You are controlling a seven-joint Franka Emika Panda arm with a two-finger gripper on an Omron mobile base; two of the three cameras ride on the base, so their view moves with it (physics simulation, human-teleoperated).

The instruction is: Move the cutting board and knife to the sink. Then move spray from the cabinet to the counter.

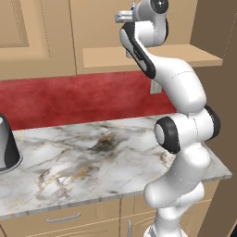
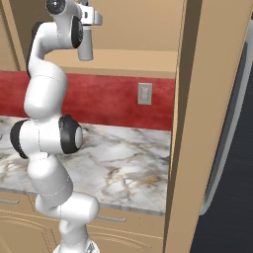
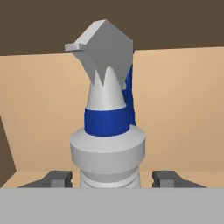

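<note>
Your fingers [image 3: 56,178] stand spread on either side of the spray [image 3: 107,131], whose neck rises between them; whether the pads touch it you cannot tell. The gripper [image 3: 111,180] sits up at the cabinet [image 1: 41,37] ledge, with the counter [image 1: 92,157] well below. Judged from this, the spray's transfer remains to do. The bottle's lower body shows below the gripper.

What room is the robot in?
Most likely a kitchen: a long white-grey marble counter over tan drawers, a light tan wooden wall cabinet, a red backsplash, and a small grey spray bottle between the gripper fingers.
</note>
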